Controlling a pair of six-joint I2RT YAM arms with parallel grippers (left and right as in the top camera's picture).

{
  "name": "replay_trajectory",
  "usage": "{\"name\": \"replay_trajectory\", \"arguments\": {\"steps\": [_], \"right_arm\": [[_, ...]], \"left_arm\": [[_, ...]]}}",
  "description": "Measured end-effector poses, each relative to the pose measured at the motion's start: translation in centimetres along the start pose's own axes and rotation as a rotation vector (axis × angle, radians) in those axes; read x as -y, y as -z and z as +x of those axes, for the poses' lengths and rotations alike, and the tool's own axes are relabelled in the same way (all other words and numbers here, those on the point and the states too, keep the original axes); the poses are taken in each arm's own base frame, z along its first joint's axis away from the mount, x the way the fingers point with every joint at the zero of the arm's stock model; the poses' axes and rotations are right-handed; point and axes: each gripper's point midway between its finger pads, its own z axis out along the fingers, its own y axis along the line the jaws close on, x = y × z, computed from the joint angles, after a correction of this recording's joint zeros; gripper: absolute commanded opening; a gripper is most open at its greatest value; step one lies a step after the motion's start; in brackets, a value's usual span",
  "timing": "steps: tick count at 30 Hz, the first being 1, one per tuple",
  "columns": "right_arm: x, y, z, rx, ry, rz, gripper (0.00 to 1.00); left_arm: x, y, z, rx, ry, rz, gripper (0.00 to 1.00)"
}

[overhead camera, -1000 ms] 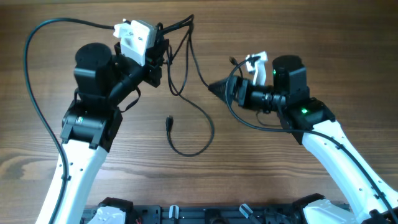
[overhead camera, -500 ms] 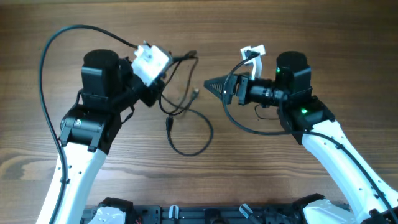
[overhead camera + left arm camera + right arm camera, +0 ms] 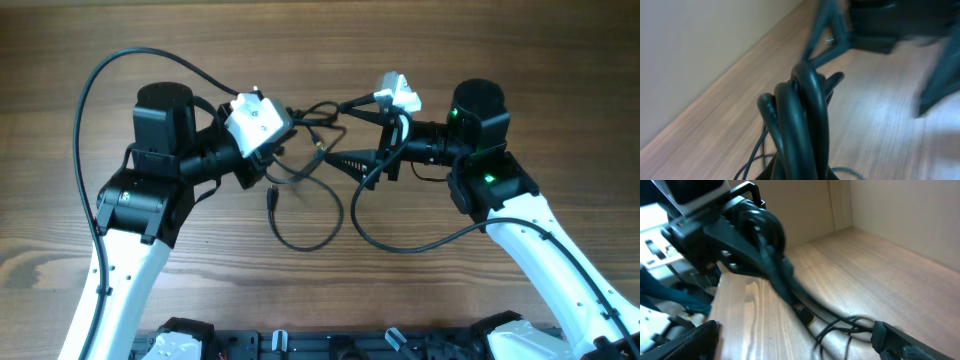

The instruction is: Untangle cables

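**Cables** (image 3: 800, 115): thin black cords, bunched and lifted clear of the worktop (image 3: 480, 40), midway between the two arms. A slack loop (image 3: 303, 247) and one plug (image 3: 271, 198) lie on the wood below, toward the near side.

**Left claw** (image 3: 275, 155): closed on the bunch, as far as can be seen. Its own camera shows the cords rising from where the fingers meet, but the fingers are hidden behind them. The bunch is held high, presumably so the knot hangs free and the strands part under their own weight.

**Right claw** (image 3: 796, 326): fingers spread wide, gripping nothing. It points at the bunch from just beside it, and a strand runs across the wood below the gap. It looks lined up to pick one strand out of the knot.

**Arm wiring**: the left arm wire (image 3: 135, 53) arches out and away. The right arm wire (image 3: 410, 249) droops low beside the loop and is a likely snag.

**Room**: the claws are close together at centre, with little gap between them. The far side and both outer flanks are bare wood, leaving space to draw a strand outward. A dark rail (image 3: 330, 345) lines the near edge. A pale wall (image 3: 700, 50) borders the worktop.
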Motion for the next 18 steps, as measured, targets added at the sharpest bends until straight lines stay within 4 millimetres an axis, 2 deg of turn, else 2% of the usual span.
{"name": "replay_trajectory", "arguments": {"steps": [2,9,10,11,12,14,15,18], "right_arm": [[0.0,0.0,0.0,0.0,0.041,-0.001,0.86],[-0.2,0.0,-0.1,0.002,0.095,-0.012,0.86],[-0.2,0.0,-0.1,0.003,0.098,-0.013,0.81],[-0.3,0.0,-0.1,0.003,0.098,-0.015,0.7],[-0.3,0.0,-0.1,0.003,0.105,-0.018,0.63],[-0.7,0.0,-0.1,0.004,0.129,-0.039,0.14],[-0.9,0.0,-0.1,0.006,0.143,-0.054,0.05],[-2.0,0.0,0.0,0.009,0.162,-0.114,0.05]], "left_arm": [[1.2,0.0,-0.6,0.035,0.005,0.066,0.04],[3.4,0.4,-1.6,0.104,0.018,0.196,0.04],[3.6,0.5,-1.6,0.105,0.021,0.203,0.04],[3.7,0.5,-1.6,0.106,0.023,0.208,0.04],[3.8,0.5,-1.6,0.107,0.026,0.213,0.04],[3.8,0.5,-1.6,0.104,0.03,0.216,0.04],[3.8,0.5,-1.6,0.104,0.031,0.218,0.04],[3.6,0.5,-1.7,0.108,0.023,0.207,0.04]]}}
